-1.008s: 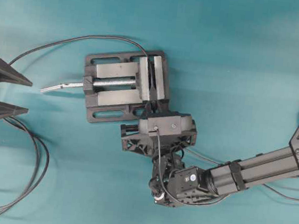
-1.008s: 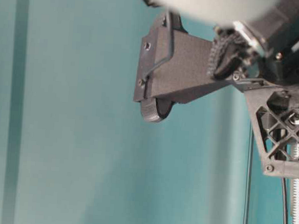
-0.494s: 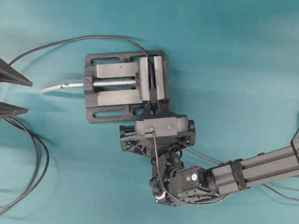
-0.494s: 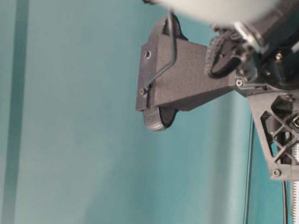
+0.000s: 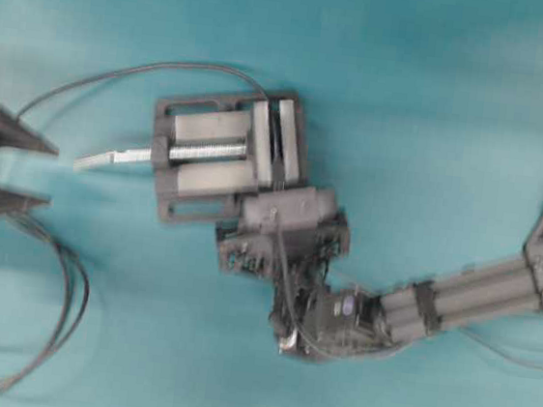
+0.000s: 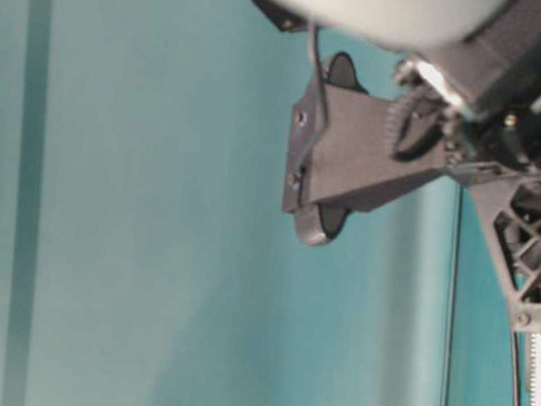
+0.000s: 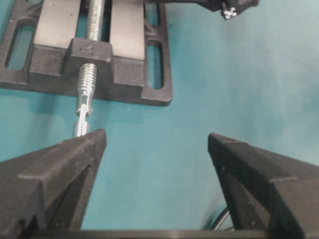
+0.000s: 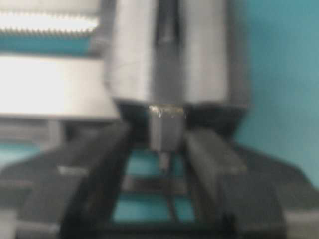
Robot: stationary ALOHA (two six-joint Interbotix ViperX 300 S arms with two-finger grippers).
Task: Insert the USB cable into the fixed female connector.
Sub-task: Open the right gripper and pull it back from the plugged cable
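grey vise (image 5: 223, 155) clamps the fixed female connector (image 8: 167, 59) with the usb cable (image 8: 163, 132) plug seemingly seated through the blur, my right gripper (image 8: 159, 164) spread beside it, so i judge insertion nearly done.

- The fixed female connector (image 8: 167, 74), a small dark socket piece, sits upright, clamped between two grey metal blocks, its metal-edged mouth facing the camera.
- The USB cable (image 8: 163, 137), its dark rectangular plug seated at that mouth, trails a thin grey lead back between two black fingers, apart from both.
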